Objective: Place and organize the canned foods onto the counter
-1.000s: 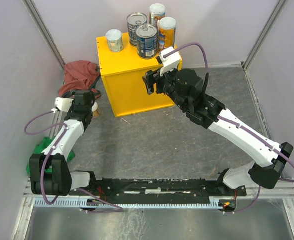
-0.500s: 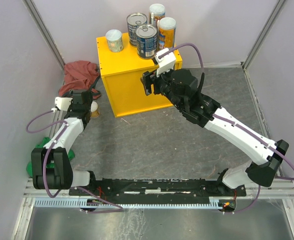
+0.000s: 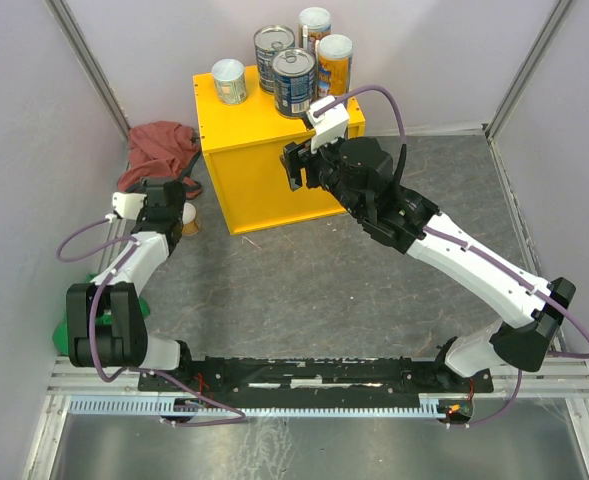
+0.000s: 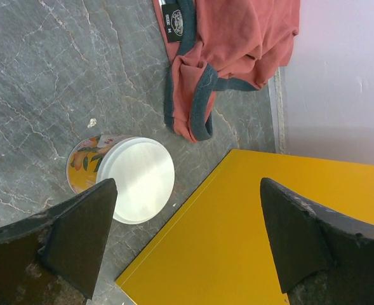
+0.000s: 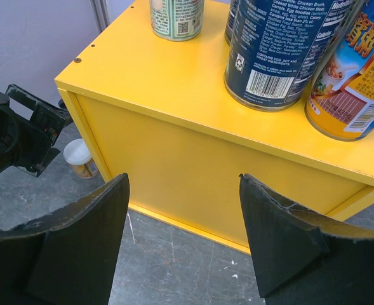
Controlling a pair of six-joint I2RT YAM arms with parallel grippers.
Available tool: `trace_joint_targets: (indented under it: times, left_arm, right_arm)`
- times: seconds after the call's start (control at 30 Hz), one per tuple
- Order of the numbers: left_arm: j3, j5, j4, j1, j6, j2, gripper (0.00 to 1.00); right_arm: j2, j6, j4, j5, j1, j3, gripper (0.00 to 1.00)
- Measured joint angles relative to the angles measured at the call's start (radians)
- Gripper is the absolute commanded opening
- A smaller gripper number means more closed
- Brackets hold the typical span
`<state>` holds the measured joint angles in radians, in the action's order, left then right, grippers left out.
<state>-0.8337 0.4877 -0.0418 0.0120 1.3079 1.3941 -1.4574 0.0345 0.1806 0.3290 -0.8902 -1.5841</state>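
Observation:
The yellow counter (image 3: pixel 242 128) (image 5: pixel 174 146) (image 4: pixel 250 241) carries several canned foods: a short white-lidded can (image 3: pixel 229 81), two blue-labelled tins (image 3: pixel 273 52) (image 3: pixel 295 82) and two orange-labelled cans (image 3: pixel 314 26) (image 3: pixel 335 60). One more short white-lidded can (image 3: pixel 187 217) (image 4: pixel 129 179) (image 5: pixel 80 158) stands on the floor at the counter's left front corner. My left gripper (image 3: pixel 171 203) (image 4: pixel 187 184) hangs open just above and beside that can, holding nothing. My right gripper (image 3: pixel 296 166) (image 5: pixel 183 178) is open and empty in front of the counter's front face, below the blue tin (image 5: pixel 272 54).
A red cloth (image 3: pixel 159 150) (image 4: pixel 237 44) lies on the floor left of the counter. A green cloth (image 3: pixel 86 296) lies under the left arm. Grey walls close in both sides and the back. The left gripper (image 5: pixel 28 130) shows at the left edge of the right wrist view.
My right gripper has drawn a little left, closer to the counter's front. The left arm's elbow has swung slightly, and its gripper stays over the floor can.

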Motion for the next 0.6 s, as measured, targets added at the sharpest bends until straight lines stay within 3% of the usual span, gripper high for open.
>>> trace_joint_targets:
  times: [0.6]
  left_arm:
    - [-0.027,-0.05,0.019,0.015,0.0,0.081,0.99]
  right_arm:
    - [-0.011,-0.014,0.0,0.001,0.0,-0.003,0.78]
